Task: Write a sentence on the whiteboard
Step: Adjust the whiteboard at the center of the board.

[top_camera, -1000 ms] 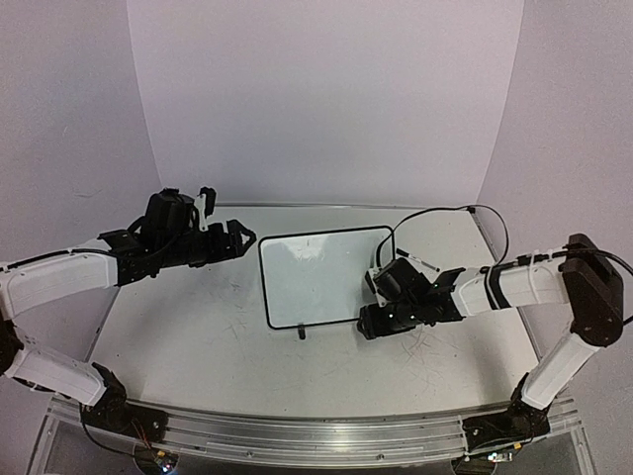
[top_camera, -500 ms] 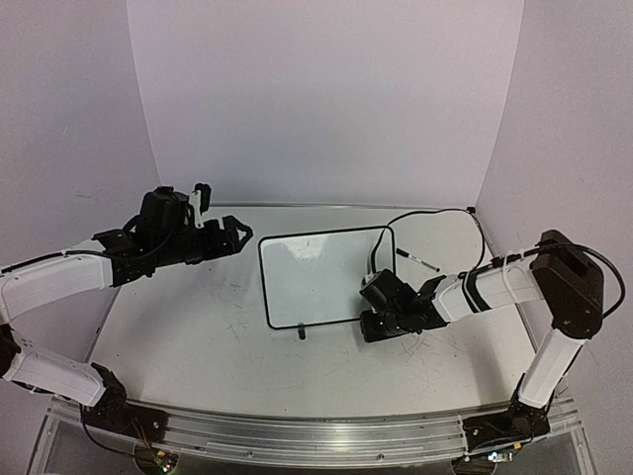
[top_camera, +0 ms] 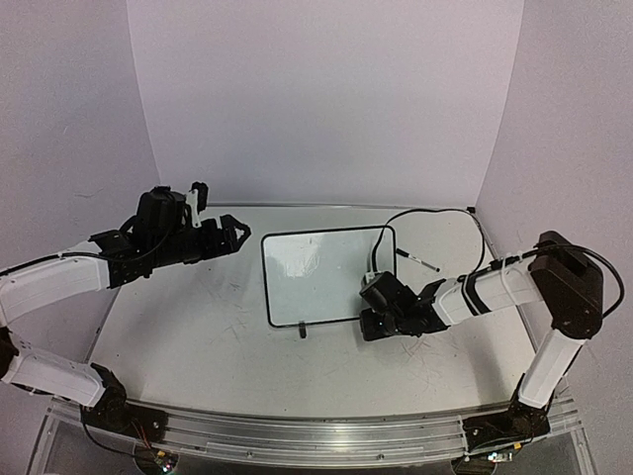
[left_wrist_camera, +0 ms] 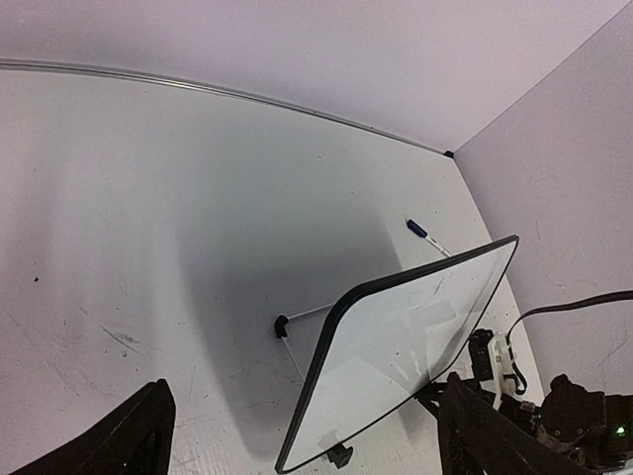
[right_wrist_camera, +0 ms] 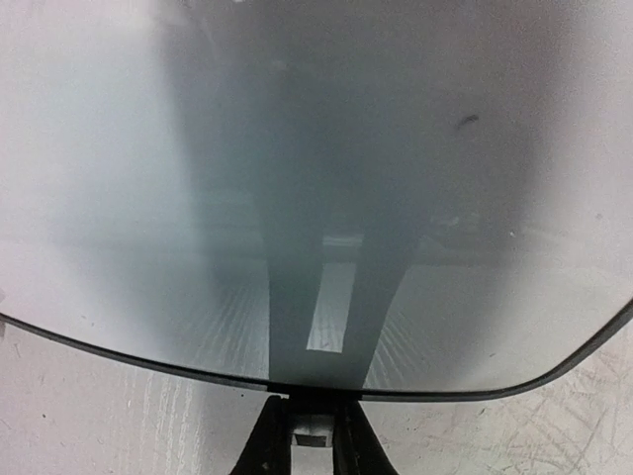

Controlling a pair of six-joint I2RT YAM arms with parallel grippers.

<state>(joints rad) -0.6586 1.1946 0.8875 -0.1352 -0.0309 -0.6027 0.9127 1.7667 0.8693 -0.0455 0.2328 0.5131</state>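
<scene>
Grip first: the right claw (right_wrist_camera: 315, 440) is drawn almost together on the black lower rim of the whiteboard (top_camera: 316, 277), near its right corner, and appears to pinch that rim. The wrist view shows the two tips tight on either side of the frame, with nothing else between them. Across the surface (top_camera: 198, 327), the left claw (top_camera: 235, 237) hangs spread wide and holds nothing, raised near the board's upper left corner and not touching it. The whiteboard stands in the middle of the surface, leaning back on its wire stand (left_wrist_camera: 302, 315), its white face turned up toward the arms. That face carries only glare and a few faint grey smudges. No sentence is on it, not one blue stroke. A marker (left_wrist_camera: 425, 236) with a blue end lies flat on the surface just beyond the board's far right corner, apart from both claws. Judged from this, the writing has not begun, and the step in hand looks like steadying or shifting the board. Nearly everything is left to do: pick the marker up, uncap it if it is capped (too small here to tell), bring its tip to the board and write the whole line.
</scene>
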